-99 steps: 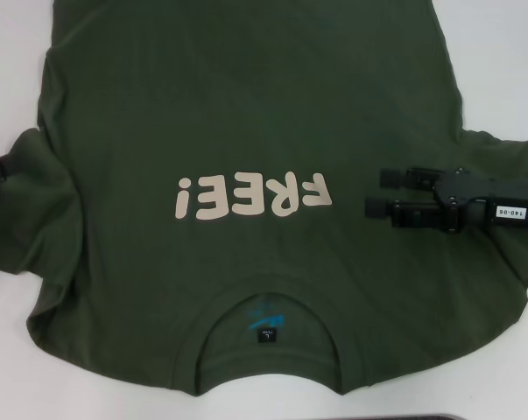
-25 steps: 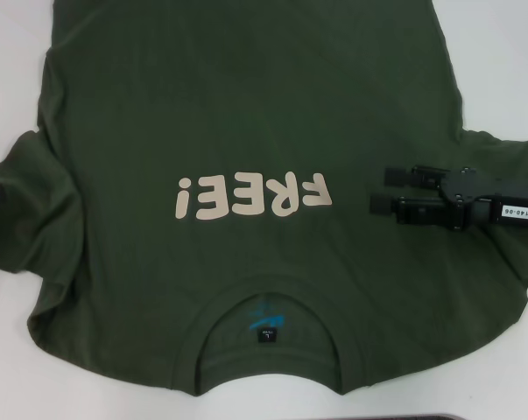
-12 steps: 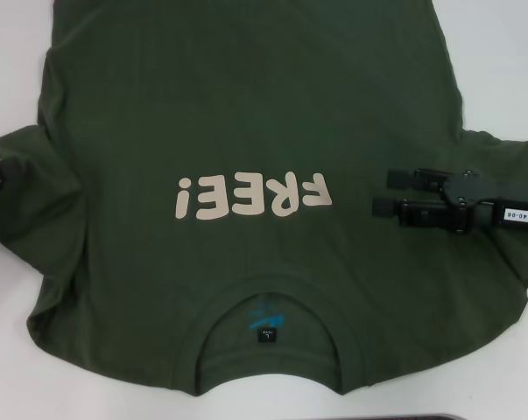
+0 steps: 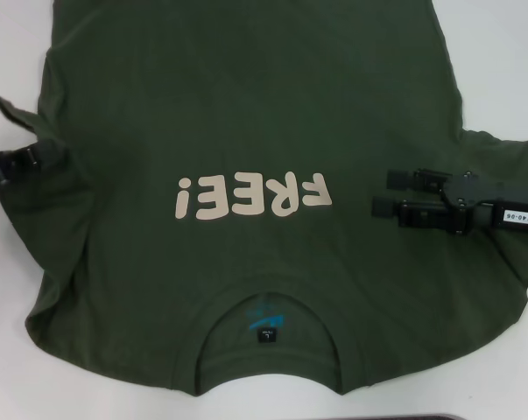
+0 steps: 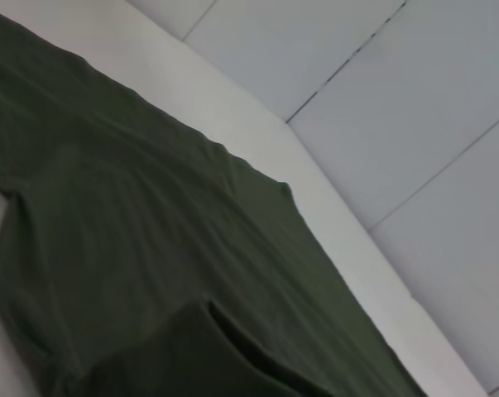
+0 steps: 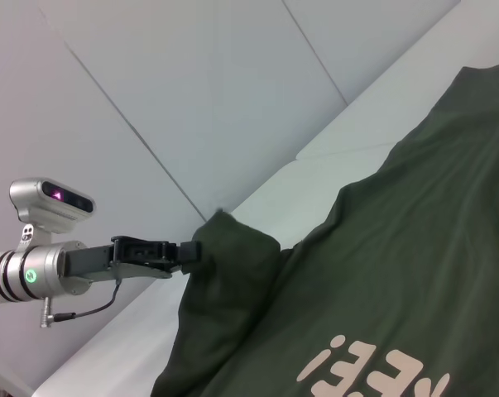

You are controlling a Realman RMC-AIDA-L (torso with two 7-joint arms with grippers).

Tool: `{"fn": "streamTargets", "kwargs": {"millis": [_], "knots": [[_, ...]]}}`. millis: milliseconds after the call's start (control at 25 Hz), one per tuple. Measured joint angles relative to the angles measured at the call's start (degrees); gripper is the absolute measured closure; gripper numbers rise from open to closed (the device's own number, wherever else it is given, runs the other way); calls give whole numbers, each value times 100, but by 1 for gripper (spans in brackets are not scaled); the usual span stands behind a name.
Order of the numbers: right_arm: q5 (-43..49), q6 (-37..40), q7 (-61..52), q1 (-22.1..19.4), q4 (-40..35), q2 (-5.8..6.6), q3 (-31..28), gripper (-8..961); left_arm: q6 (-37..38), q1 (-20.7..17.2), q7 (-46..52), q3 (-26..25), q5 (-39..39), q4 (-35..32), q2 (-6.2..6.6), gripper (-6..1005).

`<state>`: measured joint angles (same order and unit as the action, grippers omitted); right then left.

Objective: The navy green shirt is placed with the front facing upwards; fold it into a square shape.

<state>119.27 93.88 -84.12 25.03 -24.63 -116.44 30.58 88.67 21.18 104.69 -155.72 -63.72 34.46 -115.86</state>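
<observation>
The navy green shirt (image 4: pixel 246 114) has big cream letters (image 4: pixel 252 196) on its chest that say "FREE!", seen upside down from the head camera. Inside the neck sits a small dark label (image 4: pixel 268 333) with a letter, maybe "L", under a blue print too small to read. A white sticker (image 4: pixel 515 213) on the right arm says "140-06".

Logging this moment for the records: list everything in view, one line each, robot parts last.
navy green shirt: one, dark olive-green, spread front-up across the table, collar nearest the robot.
"FREE!" lettering: one, cream, on the chest.
neck label: one, dark with blue print, inside the collar.
table: one, white, under the shirt.
left gripper: one, black, shut on the shirt's sleeve, lifting it.
right gripper: one, black, open, over the shirt's right side.
</observation>
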Motion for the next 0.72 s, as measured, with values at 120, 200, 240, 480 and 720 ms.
{"fn": "streamTargets", "kwargs": {"millis": [120,200,240,480,720], "knots": [[0,0,1,-7,2,-1,0,63,62,51,52,4,0,6,-60,997],[0,12,0,-7,3,-1,0,63,85,90,121,29,0,23,-104,997],[0,20,0,-7,2,-1,0,62,100,109,147,42,0,27,-129,997],[0,37,-8,-7,-5,17,0,74,228,234,227,39,0,44,-265,996],[0,43,0,-7,0,15,0,74,18,347,211,66,16,43,-429,996]]}}
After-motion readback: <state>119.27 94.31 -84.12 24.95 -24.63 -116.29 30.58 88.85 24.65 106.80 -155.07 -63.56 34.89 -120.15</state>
